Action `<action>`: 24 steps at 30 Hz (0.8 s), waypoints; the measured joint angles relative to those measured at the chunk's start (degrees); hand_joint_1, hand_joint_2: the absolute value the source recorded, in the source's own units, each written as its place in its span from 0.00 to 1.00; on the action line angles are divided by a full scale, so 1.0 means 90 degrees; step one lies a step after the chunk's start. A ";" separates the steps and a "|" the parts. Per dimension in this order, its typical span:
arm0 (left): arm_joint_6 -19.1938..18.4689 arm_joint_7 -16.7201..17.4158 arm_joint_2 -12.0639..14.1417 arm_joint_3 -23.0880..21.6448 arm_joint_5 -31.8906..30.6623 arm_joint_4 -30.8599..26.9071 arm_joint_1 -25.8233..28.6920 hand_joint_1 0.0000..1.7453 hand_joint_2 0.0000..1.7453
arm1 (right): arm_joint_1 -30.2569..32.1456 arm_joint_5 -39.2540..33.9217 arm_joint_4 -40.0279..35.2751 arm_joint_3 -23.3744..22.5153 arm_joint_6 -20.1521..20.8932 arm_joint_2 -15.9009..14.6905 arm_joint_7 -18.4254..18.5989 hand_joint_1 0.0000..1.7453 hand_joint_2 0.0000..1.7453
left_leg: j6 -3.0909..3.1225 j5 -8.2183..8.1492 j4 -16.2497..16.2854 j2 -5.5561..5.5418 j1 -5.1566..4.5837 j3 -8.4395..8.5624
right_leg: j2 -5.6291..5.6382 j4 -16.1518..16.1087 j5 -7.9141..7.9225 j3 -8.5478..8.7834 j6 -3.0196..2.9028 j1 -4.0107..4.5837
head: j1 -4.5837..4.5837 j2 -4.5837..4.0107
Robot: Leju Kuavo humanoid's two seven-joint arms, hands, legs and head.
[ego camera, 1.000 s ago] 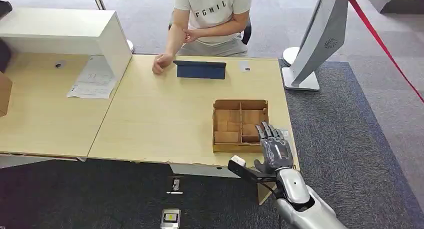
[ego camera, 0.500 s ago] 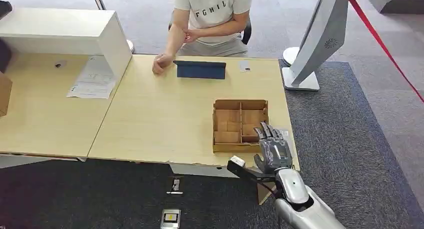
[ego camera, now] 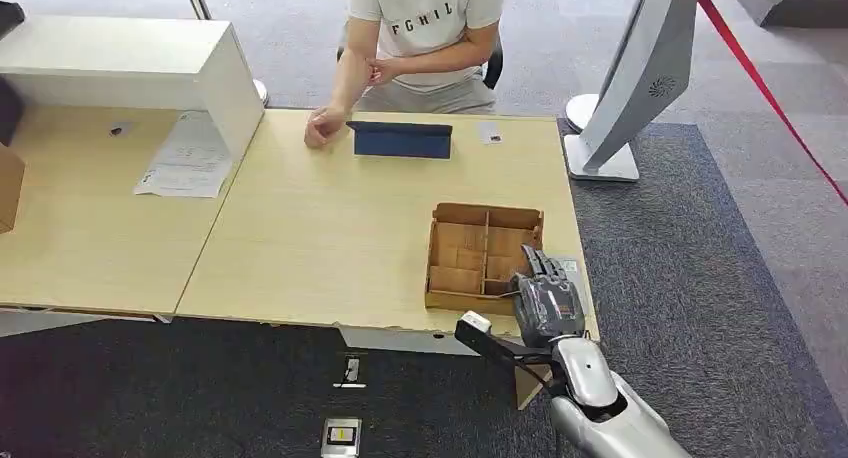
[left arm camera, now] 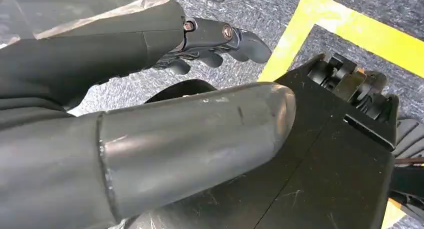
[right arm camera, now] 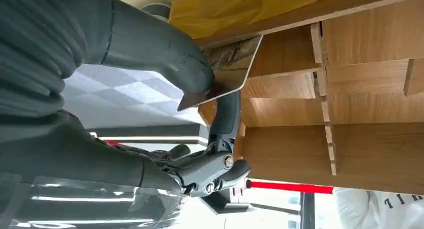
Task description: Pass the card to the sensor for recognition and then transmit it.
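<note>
In the right hand (right arm camera: 165,84), a thin glossy card (right arm camera: 227,71).

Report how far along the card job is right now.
Done: the right hand pinches a card between thumb and a finger, right at the divided cardboard box on the table. In hand: holding the card still beside the box. Left: presenting it to the sensor and passing it on; the person waits across the table.
</note>
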 joint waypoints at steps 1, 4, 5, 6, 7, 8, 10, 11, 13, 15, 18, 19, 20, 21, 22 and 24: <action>-0.0002 0.0002 0.0000 0.0000 0.0000 0.0000 -0.0001 0.00 0.00 | 0.0000 -0.0002 0.0012 0.0000 -0.0002 0.0005 -0.0005 1.00 1.00 | 0.0000 0.0000 0.0000 0.0000 0.0000 0.0000 | 0.0000 0.0000 0.0000 0.0000 0.0000 0.0000 | -0.0002 0.0000; -0.0039 0.0051 0.0000 0.0000 0.0010 0.0000 -0.0013 0.00 0.00 | -0.0015 -0.0034 0.0046 0.0000 -0.0024 0.0024 -0.0094 1.00 1.00 | 0.0000 0.0000 0.0000 0.0000 0.0000 0.0000 | 0.0000 0.0000 0.0000 0.0000 0.0000 0.0000 | 0.0000 0.0000; -0.0041 0.0053 0.0000 0.0000 0.0012 0.0000 -0.0018 0.00 0.00 | -0.0027 -0.0044 0.0058 0.0000 -0.0029 0.0032 -0.0119 1.00 1.00 | 0.0000 0.0000 0.0000 0.0001 0.0000 0.0000 | 0.0000 0.0000 0.0000 0.0000 0.0000 0.0000 | 0.0000 0.0000; -0.0049 0.0058 0.0000 0.0000 0.0024 0.0000 -0.0025 0.00 0.00 | -0.0036 -0.0056 0.0075 0.0000 -0.0029 0.0041 -0.0134 1.00 1.00 | 0.0000 0.0000 0.0000 0.0001 0.0000 0.0000 | 0.0000 0.0000 0.0000 0.0000 0.0000 0.0000 | -0.0002 0.0000; -0.0051 0.0073 0.0000 0.0000 0.0027 0.0000 -0.0032 0.00 0.00 | -0.0043 -0.0075 0.0087 0.0002 -0.0029 0.0049 -0.0146 1.00 1.00 | 0.0000 0.0000 0.0000 0.0001 0.0000 0.0000 | 0.0000 0.0000 0.0000 0.0001 0.0000 0.0000 | 0.0000 0.0000; -0.0061 0.0080 0.0000 0.0000 0.0029 0.0000 -0.0037 0.00 0.00 | -0.0054 -0.0083 0.0107 0.0005 -0.0029 0.0058 -0.0163 1.00 1.00 | 0.0000 0.0000 0.0000 0.0001 0.0000 0.0000 | 0.0000 0.0000 0.0000 0.0001 0.0000 0.0000 | -0.0002 0.0000; -0.0066 0.0092 0.0000 0.0000 0.0061 0.0000 -0.0041 0.00 0.00 | -0.0076 -0.0099 0.0141 0.0010 -0.0068 0.0082 -0.0209 1.00 1.00 | 0.0000 0.0000 0.0000 0.0001 0.0000 0.0000 | 0.0000 0.0001 0.0000 0.0001 0.0000 0.0000 | -0.0002 0.0000; -0.0066 0.0095 0.0000 0.0000 0.0078 0.0000 -0.0041 0.00 0.00 | -0.0088 -0.0114 0.0170 0.0017 -0.0119 0.0092 -0.0231 1.00 1.00 | 0.0000 0.0000 0.0000 0.0000 0.0000 0.0000 | 0.0000 0.0001 0.0000 0.0001 0.0000 0.0001 | 0.0000 0.0000; -0.0066 0.0095 0.0000 0.0000 0.0114 0.0000 -0.0043 0.00 0.00 | -0.0114 -0.0100 0.0226 0.0032 -0.0294 0.0121 -0.0277 1.00 1.00 | 0.0000 0.0000 0.0000 0.0000 0.0000 -0.0001 | 0.0000 0.0001 0.0000 0.0000 0.0000 0.0001 | 0.0000 0.0000; -0.0063 0.0095 0.0000 0.0000 0.0121 0.0000 -0.0042 0.00 0.00 | -0.0144 -0.0085 0.0265 0.0046 -0.0591 0.0143 -0.0316 1.00 1.00 | 0.0000 0.0000 0.0000 -0.0001 0.0000 -0.0001 | 0.0000 0.0001 0.0000 0.0000 0.0000 0.0001 | -0.0002 0.0000; -0.0082 0.0095 0.0000 0.0000 0.0129 0.0000 -0.0044 0.00 0.00 | -0.0202 0.0060 0.0284 0.0049 -0.1119 0.0168 -0.0396 1.00 1.00 | 0.0000 0.0000 0.0000 -0.0001 0.0000 -0.0002 | 0.0000 0.0002 0.0000 0.0000 0.0000 0.0001 | -0.0002 0.0000; -0.0090 0.0095 0.0000 0.0000 0.0129 0.0000 -0.0045 0.00 0.00 | -0.0239 0.0121 0.0284 0.0049 -0.1233 0.0170 -0.0413 1.00 1.00 | 0.0000 0.0000 0.0000 0.0000 0.0000 -0.0001 | 0.0000 0.0002 0.0000 0.0000 0.0000 0.0001 | -0.0002 0.0000; -0.0100 0.0095 0.0000 0.0000 0.0126 0.0000 -0.0047 0.00 0.00 | -0.0284 0.0197 0.0284 0.0049 -0.1312 0.0172 -0.0418 1.00 1.00 | 0.0000 0.0000 0.0000 0.0000 0.0000 -0.0001 | 0.0000 0.0002 0.0000 0.0000 0.0000 0.0001 | -0.0002 0.0000; -0.0124 0.0095 0.0000 0.0000 0.0121 0.0000 -0.0050 0.00 0.00 | -0.0329 0.0277 0.0277 0.0049 -0.1358 0.0170 -0.0420 1.00 1.00 | 0.0000 0.0000 0.0000 0.0000 0.0000 -0.0001 | 0.0000 0.0001 0.0000 0.0000 0.0000 0.0000 | -0.0002 0.0000; -0.0143 0.0095 0.0000 0.0000 0.0121 0.0000 -0.0052 0.00 0.00 | -0.0367 0.0320 0.0253 0.0049 -0.1362 0.0170 -0.0420 1.00 1.00 | 0.0000 0.0000 0.0000 0.0000 0.0000 -0.0001 | 0.0000 0.0001 0.0000 0.0000 0.0000 0.0000 | 0.0000 0.0000; -0.0165 0.0097 0.0000 0.0000 0.0119 0.0000 -0.0054 0.00 0.00 | -0.0429 0.0396 0.0209 0.0046 -0.1365 0.0165 -0.0423 1.00 1.00 | 0.0000 0.0001 0.0000 0.0000 0.0000 -0.0001 | 0.0000 0.0001 0.0000 0.0000 0.0000 0.0000 | 0.0000 0.0000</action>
